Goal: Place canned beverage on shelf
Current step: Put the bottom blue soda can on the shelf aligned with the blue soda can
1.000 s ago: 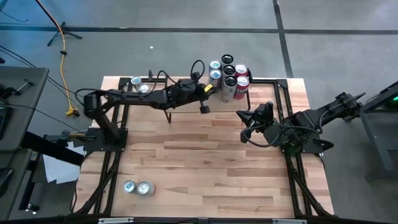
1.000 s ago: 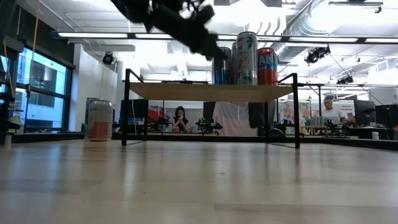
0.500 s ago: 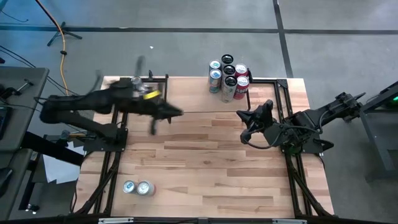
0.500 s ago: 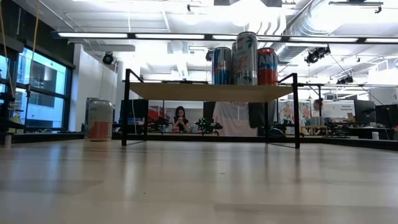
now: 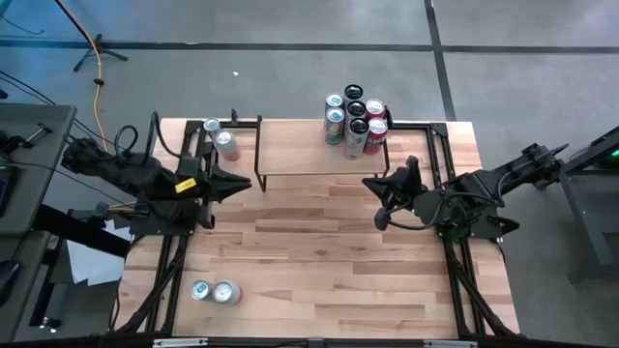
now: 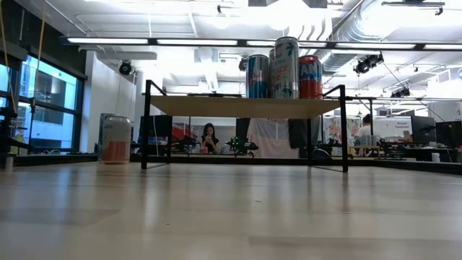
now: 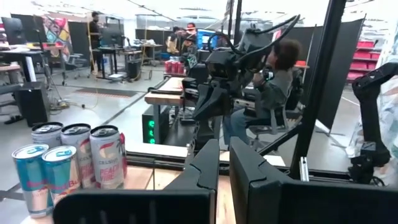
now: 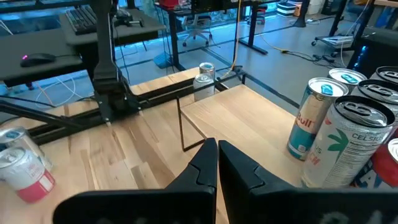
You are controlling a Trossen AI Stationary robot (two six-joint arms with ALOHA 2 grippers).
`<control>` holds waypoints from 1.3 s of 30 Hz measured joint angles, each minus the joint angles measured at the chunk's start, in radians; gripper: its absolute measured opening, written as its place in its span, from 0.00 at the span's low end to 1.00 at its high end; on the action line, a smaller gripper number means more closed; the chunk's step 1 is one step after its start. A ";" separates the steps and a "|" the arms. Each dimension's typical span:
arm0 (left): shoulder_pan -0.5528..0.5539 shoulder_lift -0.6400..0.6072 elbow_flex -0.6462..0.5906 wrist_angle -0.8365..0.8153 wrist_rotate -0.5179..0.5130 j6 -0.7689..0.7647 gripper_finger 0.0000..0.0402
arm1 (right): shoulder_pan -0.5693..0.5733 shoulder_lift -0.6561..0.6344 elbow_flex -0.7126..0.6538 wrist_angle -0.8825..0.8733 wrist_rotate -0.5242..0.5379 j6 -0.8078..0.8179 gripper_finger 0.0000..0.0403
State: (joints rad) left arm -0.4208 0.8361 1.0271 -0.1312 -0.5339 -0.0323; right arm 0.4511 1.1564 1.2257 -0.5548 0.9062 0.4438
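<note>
Cans [image 5: 355, 119] clustered upright on light-wood, black-legged shelf [image 5: 300, 150]

A cluster of tall upright beverage cans [image 5: 354, 119], blue, white and red, crowds one end of the low light-wood, black-legged shelf [image 5: 300, 147].

Both arms are dark, the left arm [image 5: 145, 174] yellow-tagged with black cables.
</note>
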 joint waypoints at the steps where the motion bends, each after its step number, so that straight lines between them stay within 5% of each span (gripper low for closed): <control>1: 0.000 0.002 0.000 0.001 0.000 0.000 0.00 | 0.000 0.000 0.000 0.001 0.000 0.000 0.00; 29: 0.001 0.005 0.000 0.008 -0.037 0.057 0.01 | 0.000 0.000 0.000 0.190 -0.115 -0.104 0.00; 34: 0.001 0.005 0.000 0.022 -0.065 0.105 0.11 | 0.000 0.000 0.000 0.201 -0.131 -0.105 0.00; 39: 0.001 0.005 0.011 0.025 -0.064 0.102 0.32 | 0.000 0.000 0.000 0.201 -0.131 -0.105 0.00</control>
State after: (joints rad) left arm -0.4194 0.8413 1.0378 -0.1062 -0.5975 0.0697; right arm 0.4511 1.1561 1.2255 -0.3539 0.7753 0.3393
